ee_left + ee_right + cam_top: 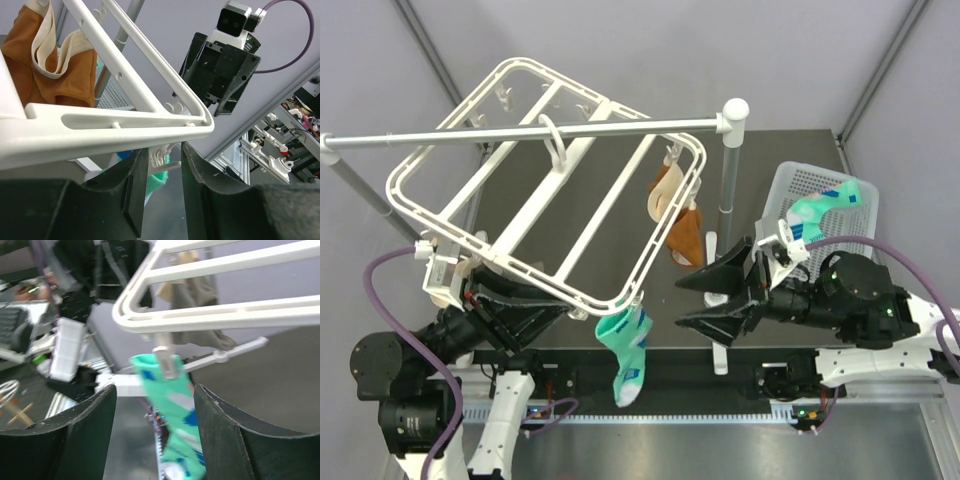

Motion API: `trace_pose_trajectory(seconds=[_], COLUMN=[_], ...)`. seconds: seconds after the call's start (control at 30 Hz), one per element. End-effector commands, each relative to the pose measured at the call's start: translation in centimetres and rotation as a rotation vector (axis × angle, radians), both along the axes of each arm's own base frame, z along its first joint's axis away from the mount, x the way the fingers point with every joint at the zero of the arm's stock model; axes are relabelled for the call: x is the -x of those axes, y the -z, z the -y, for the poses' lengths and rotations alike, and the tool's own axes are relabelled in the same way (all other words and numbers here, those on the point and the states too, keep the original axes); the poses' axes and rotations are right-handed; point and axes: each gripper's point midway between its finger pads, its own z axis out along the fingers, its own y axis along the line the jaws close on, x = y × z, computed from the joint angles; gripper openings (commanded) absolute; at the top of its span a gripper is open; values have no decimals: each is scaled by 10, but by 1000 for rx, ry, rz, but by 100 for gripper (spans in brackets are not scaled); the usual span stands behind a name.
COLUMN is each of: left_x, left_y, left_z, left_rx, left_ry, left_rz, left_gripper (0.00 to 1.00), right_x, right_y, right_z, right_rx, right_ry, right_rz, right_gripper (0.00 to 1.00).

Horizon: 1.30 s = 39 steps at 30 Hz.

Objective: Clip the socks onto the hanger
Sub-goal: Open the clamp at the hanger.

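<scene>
White hanger [100,132] hangs tilted from the grey rail [520,133], over the middle of the table. 1st teal sock [625,350] dangles by its cuff from a clip [164,357] at the near right corner. 2nd teal sock [820,208] lies bunched in the white basket [790,185], far right.

Right gripper [678,303] sits between the 2, jaws spread wide, empty, pointing left.

Left gripper [164,150] sits under the near left bar, fingers a narrow gap apart. The bar hides the tips, so I cannot tell if it grips.

Judgement: the basket sock looks light and limp and will droop. Best pinched at the cuff, both layers, leaving an edge free for a clip. The clips are small and likely to swing.
</scene>
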Motion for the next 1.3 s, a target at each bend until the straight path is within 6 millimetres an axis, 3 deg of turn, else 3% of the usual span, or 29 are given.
trace_pose_trajectory(seconds=[0.0, 0.07, 0.1, 0.13, 0.27, 0.47, 0.7, 1.0, 1.27], left_x=[8, 9, 8, 9, 12, 14, 12, 10, 12], left_y=[-13, -13, -13, -14, -16, -18, -16, -13, -13], left_z=[1, 1, 1, 1, 2, 3, 2, 3, 3], left_rx=[11, 14, 15, 16, 25, 29, 32, 36, 44], left_ry=[5, 5, 5, 6, 11, 11, 12, 15, 23], left_rz=[65, 64, 57, 59, 61, 56, 47, 30, 27], left_gripper=[37, 37, 37, 37, 37, 37, 37, 35, 34], right_x=[45, 60, 64, 67, 55, 30, 16, 18, 21], right_y=[-27, -34, -26, -32, -22, -12, -20, -11, -9], right_z=[-9, -17, -33, -38, -76, -103, -97, -107, -117], right_rx=[-95, -114, -83, -88, -66, -82, -210, -224, -234], right_ry=[-257, -348, -373, -383, -291, -131, -30, -2, 3], right_rz=[34, 32, 26, 33, 19, 26, 65, 115, 124], right_gripper=[65, 67, 67, 67, 68, 68, 62, 52, 50])
